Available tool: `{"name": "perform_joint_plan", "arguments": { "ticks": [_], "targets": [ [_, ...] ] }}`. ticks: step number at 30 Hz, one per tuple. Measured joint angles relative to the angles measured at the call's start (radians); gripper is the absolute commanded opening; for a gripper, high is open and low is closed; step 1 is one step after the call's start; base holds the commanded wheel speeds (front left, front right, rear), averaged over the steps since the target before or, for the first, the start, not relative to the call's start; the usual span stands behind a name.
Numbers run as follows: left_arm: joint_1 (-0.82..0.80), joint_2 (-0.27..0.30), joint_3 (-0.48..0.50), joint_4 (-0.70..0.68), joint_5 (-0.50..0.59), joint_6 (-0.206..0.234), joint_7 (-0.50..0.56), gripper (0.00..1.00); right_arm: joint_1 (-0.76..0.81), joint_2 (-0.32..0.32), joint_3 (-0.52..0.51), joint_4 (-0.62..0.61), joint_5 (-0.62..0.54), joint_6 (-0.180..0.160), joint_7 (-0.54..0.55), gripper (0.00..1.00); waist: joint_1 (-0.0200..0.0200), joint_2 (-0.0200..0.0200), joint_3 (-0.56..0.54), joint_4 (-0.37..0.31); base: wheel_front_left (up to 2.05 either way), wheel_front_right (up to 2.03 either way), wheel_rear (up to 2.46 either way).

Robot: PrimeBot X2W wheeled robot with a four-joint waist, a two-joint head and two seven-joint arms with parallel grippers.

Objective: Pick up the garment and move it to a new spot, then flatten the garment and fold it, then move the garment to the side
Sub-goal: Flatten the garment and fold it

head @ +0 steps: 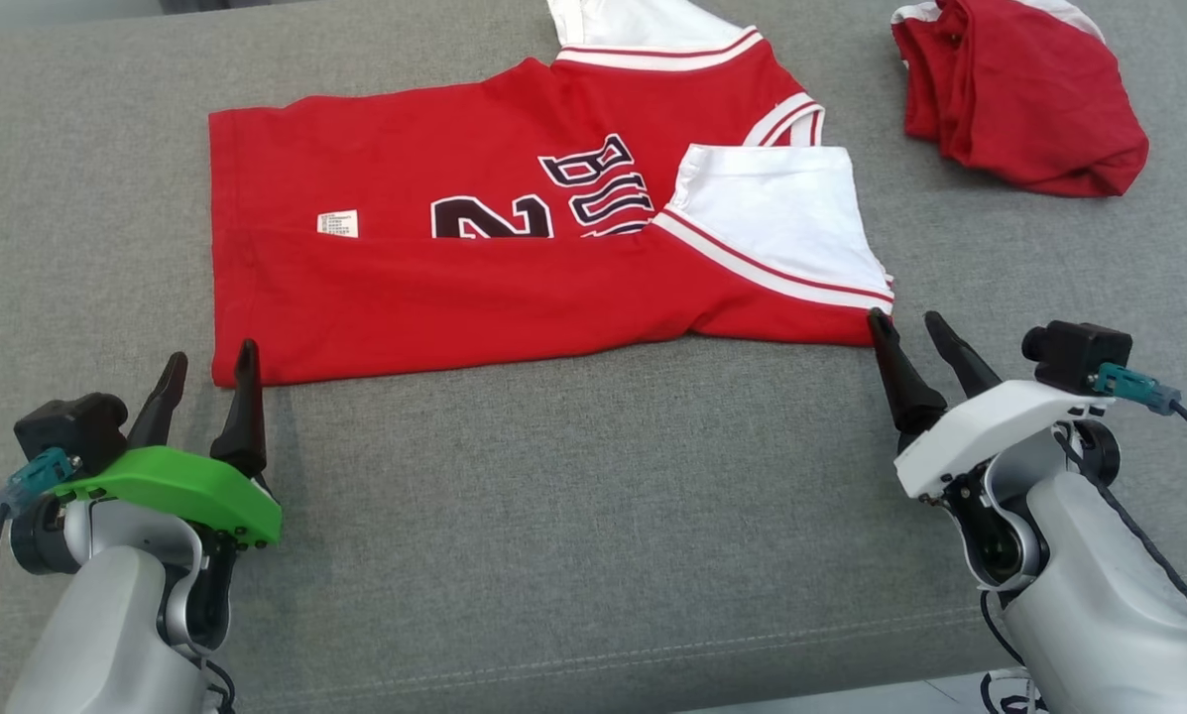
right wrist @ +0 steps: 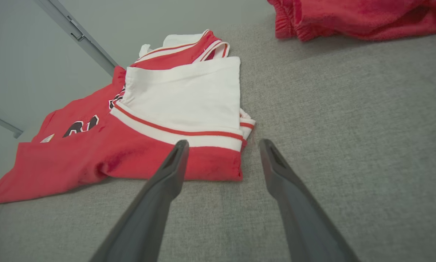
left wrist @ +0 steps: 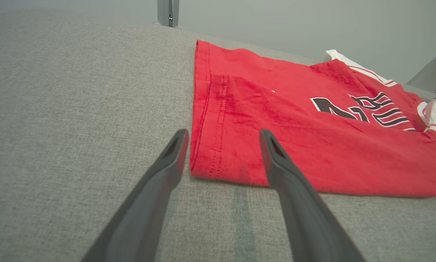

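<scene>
Head view: garment [head: 405,297] just beyond jaws

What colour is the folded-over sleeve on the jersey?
The sleeve is white with red-striped trim, clearest in the right wrist view.

Reaches forward over the near edge of the grey cushion [head: 593,516] with both arms. Holds the left gripper [head: 211,352], green-plated at the wrist, toward the near left corner, fingers pointing away, spread wide and gripping nothing. Holds the right gripper [head: 905,315], white-shelled, toward the near right, tilted slightly left, likewise parted and empty. Rises from the bottom corners on the pale left forearm [head: 107,635] and right forearm [head: 1109,595].
</scene>
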Motion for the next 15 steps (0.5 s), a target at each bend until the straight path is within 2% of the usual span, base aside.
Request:
{"name": "perform_joint_plan", "arguments": {
  "ticks": [15],
  "targets": [
    [-0.075, -0.023, -0.007, 0.107, -0.024, -0.015, 0.032, 1.0, -0.093, 0.027, -0.001, 0.11, 0.016, 0.0, 0.049, 1.0, 0.0, 0.0, 0.048, 0.026, 0.0, 0.0, 0.0]
  ]
}}
